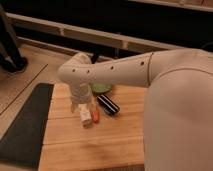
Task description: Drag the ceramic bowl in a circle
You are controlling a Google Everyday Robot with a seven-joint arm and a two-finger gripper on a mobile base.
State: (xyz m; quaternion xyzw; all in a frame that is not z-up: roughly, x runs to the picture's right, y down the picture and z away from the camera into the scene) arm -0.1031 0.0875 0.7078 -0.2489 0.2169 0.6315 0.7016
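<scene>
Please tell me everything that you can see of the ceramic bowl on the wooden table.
Only a slice of the ceramic bowl shows: a green, rounded, shallow shape, apparently upright, near the far edge of the wooden table. The robot arm crosses in front of it and hides most of it. The gripper hangs to the left of the visible part, nearer the camera. A black cylinder lies just in front of the bowl; whether they touch I cannot tell.
</scene>
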